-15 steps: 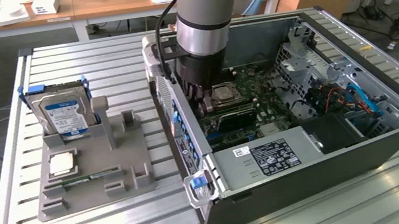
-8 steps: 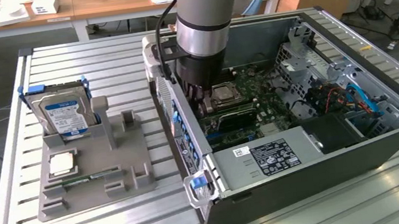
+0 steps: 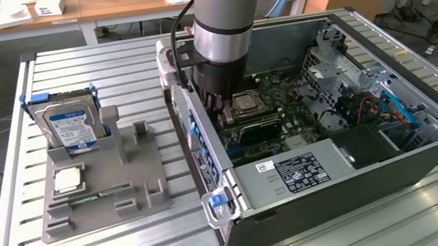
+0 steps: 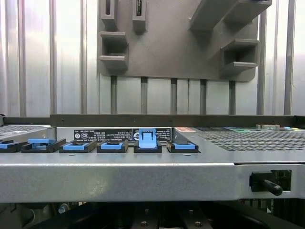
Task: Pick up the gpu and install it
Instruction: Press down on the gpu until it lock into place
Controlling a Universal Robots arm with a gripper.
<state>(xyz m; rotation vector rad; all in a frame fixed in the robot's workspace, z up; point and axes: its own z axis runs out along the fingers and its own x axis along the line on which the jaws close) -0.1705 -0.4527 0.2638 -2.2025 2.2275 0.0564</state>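
The gpu (image 3: 255,129), a dark card with a green edge, stands on the motherboard inside the open computer case (image 3: 393,160), just below the processor socket. My gripper (image 3: 219,113) reaches down into the case from the grey arm, right beside the card's end at the case's rear wall. It is shut, and the arm hides whether it still touches the card. The wrist view looks over the rear wall's row of blue slot clips, one of which, a blue clip (image 4: 147,138), stands raised.
A grey parts fixture (image 3: 136,172) lies on the slatted table at the exterior view's left, also seen beyond the case as the fixture (image 4: 176,52). It carries a silver hard drive (image 3: 69,125), a processor chip (image 3: 68,180) and a narrow memory stick (image 3: 84,196).
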